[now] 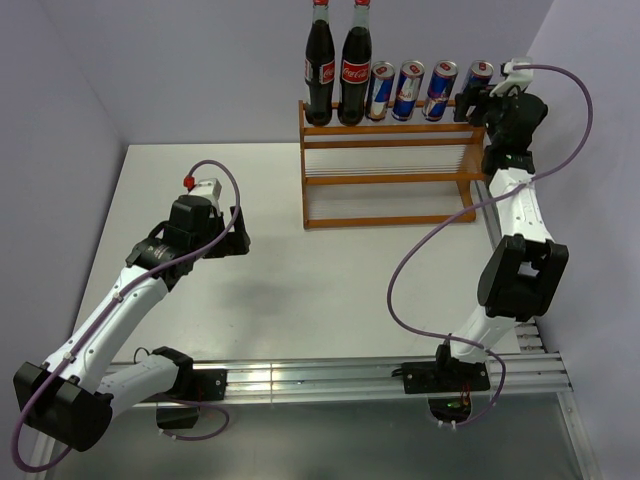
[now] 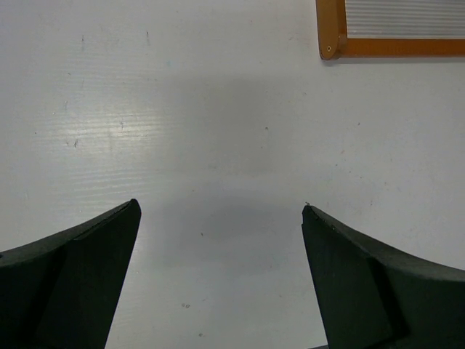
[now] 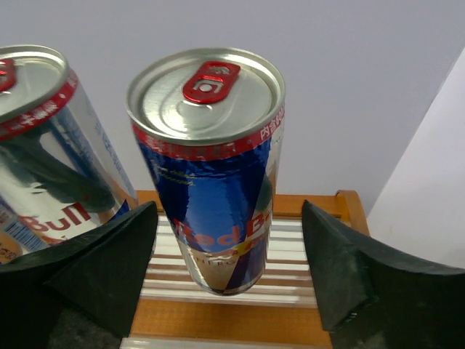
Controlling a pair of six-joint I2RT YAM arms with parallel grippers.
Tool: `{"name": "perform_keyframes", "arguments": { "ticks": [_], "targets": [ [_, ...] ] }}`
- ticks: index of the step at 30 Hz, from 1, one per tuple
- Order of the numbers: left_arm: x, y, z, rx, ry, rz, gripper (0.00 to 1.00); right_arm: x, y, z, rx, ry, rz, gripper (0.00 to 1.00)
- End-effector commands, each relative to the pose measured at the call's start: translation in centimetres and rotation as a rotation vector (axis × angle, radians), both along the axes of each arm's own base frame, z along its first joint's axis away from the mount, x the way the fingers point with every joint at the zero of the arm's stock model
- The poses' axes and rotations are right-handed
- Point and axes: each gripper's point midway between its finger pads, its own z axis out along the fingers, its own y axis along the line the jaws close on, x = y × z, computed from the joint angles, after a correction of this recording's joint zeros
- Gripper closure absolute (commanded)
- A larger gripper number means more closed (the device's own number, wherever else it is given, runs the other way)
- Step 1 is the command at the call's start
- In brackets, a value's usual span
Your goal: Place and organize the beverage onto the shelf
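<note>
The orange-brown shelf [image 1: 385,180] stands at the back of the table. On its top tier stand two cola bottles [image 1: 320,70] [image 1: 356,68] at the left and four blue-and-silver cans [image 1: 409,90] to their right. My right gripper [image 1: 487,103] is open at the rightmost can [image 1: 478,78]. In the right wrist view that can [image 3: 211,167] stands upright on the slats between my spread right gripper [image 3: 229,207], with a gap on each side. The neighbouring can [image 3: 43,145] is to its left. My left gripper [image 2: 220,207] is open and empty over bare table.
The shelf's lower tier [image 1: 385,205] holds nothing. The shelf's near left corner [image 2: 334,36] shows at the top right of the left wrist view. The white table [image 1: 300,280] lies between the arms. Purple-grey walls close the back and both sides.
</note>
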Motion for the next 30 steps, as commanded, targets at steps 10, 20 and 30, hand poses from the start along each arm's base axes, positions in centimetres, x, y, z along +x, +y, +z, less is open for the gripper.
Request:
{"name": "perform_keyframes", "arguments": {
  "ticks": [10, 20, 30],
  "targets": [
    [0.5, 0.0, 0.9, -0.008, -0.048, -0.004, 0.00, -4.2, -1.0, 3.8, -0.039, -0.035, -0.080, 0.00],
    [0.6, 1.3, 3.0, -0.003, -0.134, 0.058, 0.01, -9.7, -0.6, 2.1, 0.058, 0.062, -0.200, 0.00],
    [0.7, 5.8, 6.6, 0.008, -0.283, 0.246, 0.00, -16.5, 6.1, -5.1, 0.025, 0.333, -0.210, 0.00]
  ]
}}
